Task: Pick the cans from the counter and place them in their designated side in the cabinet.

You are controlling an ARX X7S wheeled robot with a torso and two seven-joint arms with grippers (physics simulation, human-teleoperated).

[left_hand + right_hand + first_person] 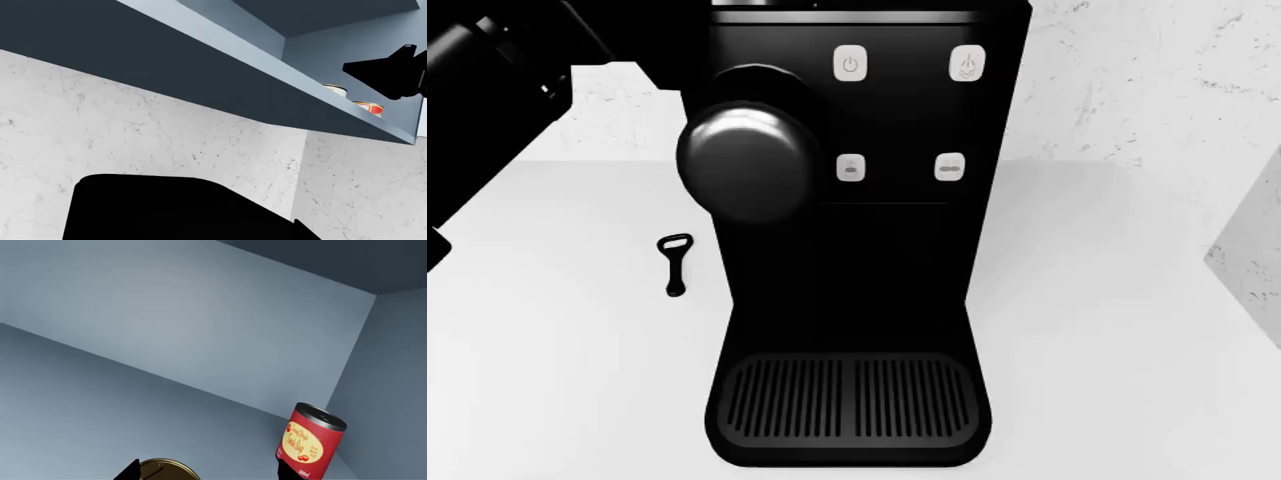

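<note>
A: Gold-lidded can [167,469] sat closest to the right wrist camera, red-labelled can [311,441] beside it near the cabinet's [200,315] back corner.

B: Counter [561,380] held no cans (task looked nearly done); neither gripper's grip could be told.

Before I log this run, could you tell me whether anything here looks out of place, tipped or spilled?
Nothing stands out. Both cans sit upright on the cabinet shelf: the red-label can and the gold-lid can. On the counter, only the bottle opener lies flat beside the coffee machine; no spill shows.
</note>
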